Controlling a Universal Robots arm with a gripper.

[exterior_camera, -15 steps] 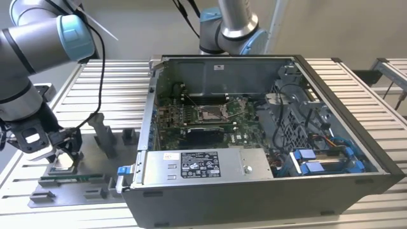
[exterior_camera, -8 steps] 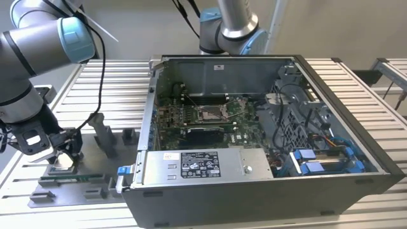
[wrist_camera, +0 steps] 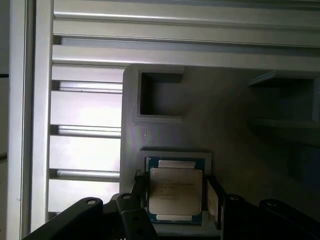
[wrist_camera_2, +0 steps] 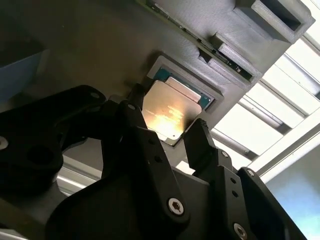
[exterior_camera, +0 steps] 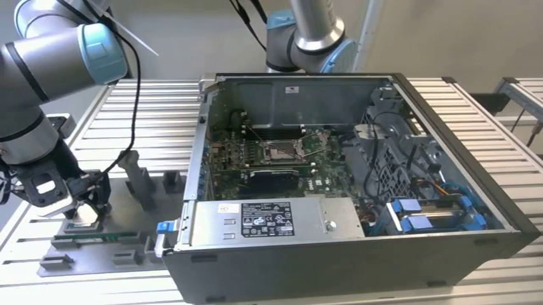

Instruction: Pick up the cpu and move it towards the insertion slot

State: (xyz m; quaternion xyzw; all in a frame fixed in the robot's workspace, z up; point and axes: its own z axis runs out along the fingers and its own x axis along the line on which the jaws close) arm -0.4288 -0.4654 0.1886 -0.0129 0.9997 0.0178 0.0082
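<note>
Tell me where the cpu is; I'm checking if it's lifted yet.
The cpu sits in a recess of the grey fixture, at the end effector, on the exterior view's left of the computer case.

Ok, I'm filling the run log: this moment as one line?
gripper: at cpu | cpu: lying in grey fixture recess | insertion slot: apart, inside computer case

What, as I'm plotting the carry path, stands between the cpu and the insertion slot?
The computer case's side wall stands upright between the cpu, in the grey fixture on the exterior view's left, and the insertion slot inside the case. Nothing visible separates the gripper from the cpu.
</note>
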